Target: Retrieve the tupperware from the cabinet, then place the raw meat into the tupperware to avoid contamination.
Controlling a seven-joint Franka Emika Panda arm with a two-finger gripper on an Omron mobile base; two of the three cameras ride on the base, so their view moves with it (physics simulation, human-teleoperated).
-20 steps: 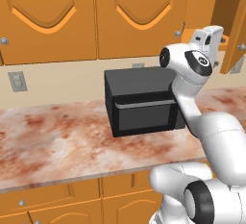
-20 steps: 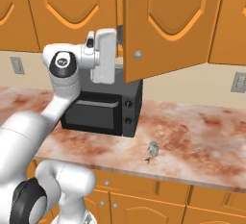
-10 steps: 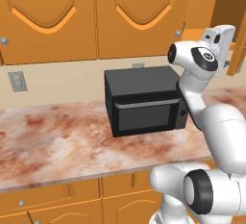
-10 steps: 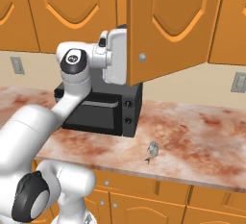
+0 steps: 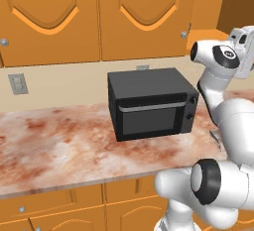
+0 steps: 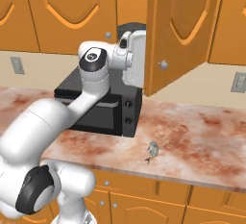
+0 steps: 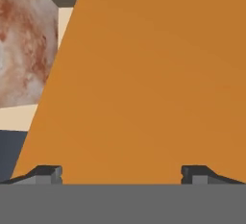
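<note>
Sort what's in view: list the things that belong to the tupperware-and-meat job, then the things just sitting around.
Job:
cabinet, its door swung open
gripper, open, empty, facing the door
small item on the counter, maybe the meat; too small to tell

Just there:
microwave
wall outlets
countertop

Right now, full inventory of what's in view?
cabinet: one, orange-brown, wall-mounted above the counter, its door swung open
closed cabinet doors: several, orange-brown, on the wall left of it
microwave: one, black, on the counter against the wall
counter: one, reddish marble
wall outlets: grey, left and right of the microwave
small grey object: one, on the counter right of the microwave, too small to identify
drawer fronts: orange, below the counter
gripper: one, dark fingertips, open, facing the orange door
</note>
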